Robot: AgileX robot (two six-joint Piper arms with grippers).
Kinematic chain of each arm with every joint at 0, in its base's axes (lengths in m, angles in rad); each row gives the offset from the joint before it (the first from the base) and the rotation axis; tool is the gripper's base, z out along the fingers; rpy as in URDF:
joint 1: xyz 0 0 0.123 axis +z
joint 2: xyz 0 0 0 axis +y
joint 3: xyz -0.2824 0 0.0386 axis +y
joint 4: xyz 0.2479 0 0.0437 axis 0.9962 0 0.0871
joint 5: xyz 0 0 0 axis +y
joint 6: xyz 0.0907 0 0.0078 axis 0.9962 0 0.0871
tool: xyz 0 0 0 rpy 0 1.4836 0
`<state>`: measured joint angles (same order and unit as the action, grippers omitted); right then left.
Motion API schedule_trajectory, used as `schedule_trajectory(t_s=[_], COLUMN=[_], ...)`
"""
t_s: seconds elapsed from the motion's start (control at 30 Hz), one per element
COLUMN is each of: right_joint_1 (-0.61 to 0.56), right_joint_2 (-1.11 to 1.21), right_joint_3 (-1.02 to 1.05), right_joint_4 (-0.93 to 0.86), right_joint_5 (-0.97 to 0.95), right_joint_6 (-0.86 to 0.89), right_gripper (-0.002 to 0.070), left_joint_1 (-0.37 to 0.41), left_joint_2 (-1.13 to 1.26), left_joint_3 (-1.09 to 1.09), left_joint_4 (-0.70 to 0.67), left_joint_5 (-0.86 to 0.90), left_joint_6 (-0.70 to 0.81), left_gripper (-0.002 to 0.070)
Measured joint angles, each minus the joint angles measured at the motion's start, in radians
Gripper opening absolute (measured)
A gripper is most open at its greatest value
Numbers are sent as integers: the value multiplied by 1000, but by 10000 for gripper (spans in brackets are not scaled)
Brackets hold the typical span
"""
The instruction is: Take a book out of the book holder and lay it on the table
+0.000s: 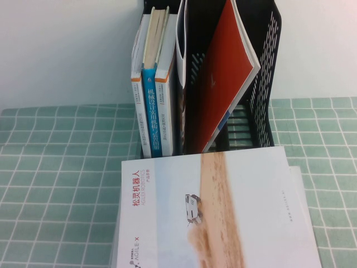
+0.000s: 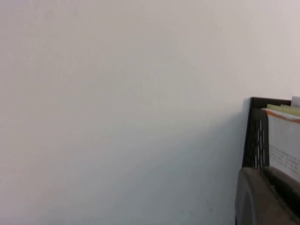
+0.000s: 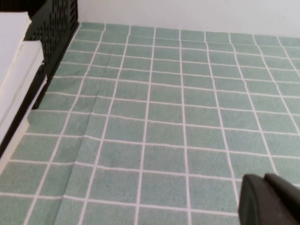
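On the pale green cloth surface with its white grid lines [image 1: 50,167], just in front of the tall black perforated book holder [image 1: 268,72], lies the large thin white-covered book with the sandy-brown band, small white car and red Chinese title [image 1: 223,212]. It rests flat, face up, on top of at least one more like-sized white volume whose edge shows beneath it at the right. Its far edge sits close to the foot of the book holder.

In the book holder's left compartment stand three narrow books upright: two orange-and-white spined books [image 1: 138,106] either side of a blue-spined book [image 1: 150,111]. In the compartment to the right a red-covered book [image 1: 220,78] leans tilted, its top toward the right wall.

My left pincer [image 2: 262,199] shows only in the left wrist view as a dark rounded shape at the frame's corner, up beside the top of the book holder [image 2: 257,136] and facing a plain white wall [image 2: 117,103]; I cannot tell how far it is open or whether it holds anything.

My right pincer [image 3: 269,199] shows only in the right wrist view as a dark shape above bare green cloth [image 3: 164,117], well apart from the stacked white books [image 3: 18,70] and the book holder's side [image 3: 56,23]; I cannot tell its state either.
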<state>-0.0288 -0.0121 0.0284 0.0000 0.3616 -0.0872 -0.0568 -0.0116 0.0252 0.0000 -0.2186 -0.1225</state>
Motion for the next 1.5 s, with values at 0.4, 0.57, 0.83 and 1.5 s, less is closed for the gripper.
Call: schedule_trajectory(t_s=[0.4,0.57,0.83,1.5], right_joint_1=[0,0,0,0], right_joint_2=[0,0,0,0], right_joint_3=[0,0,0,2], right_joint_4=[0,0,-23,106], right_joint_5=[0,0,-14,-846], right_joint_6=[0,0,0,-181], right_gripper=[-2,-2,-2,-2], left_joint_1=[0,0,0,-59], left_joint_2=[0,0,0,349], left_joint_3=[0,0,-203,-531], left_joint_4=[0,0,41,65], left_joint_5=[-82,-100,113,405], left_joint_6=[-177,-244,-274,-297], left_gripper=[-1,-1,-1,-1])
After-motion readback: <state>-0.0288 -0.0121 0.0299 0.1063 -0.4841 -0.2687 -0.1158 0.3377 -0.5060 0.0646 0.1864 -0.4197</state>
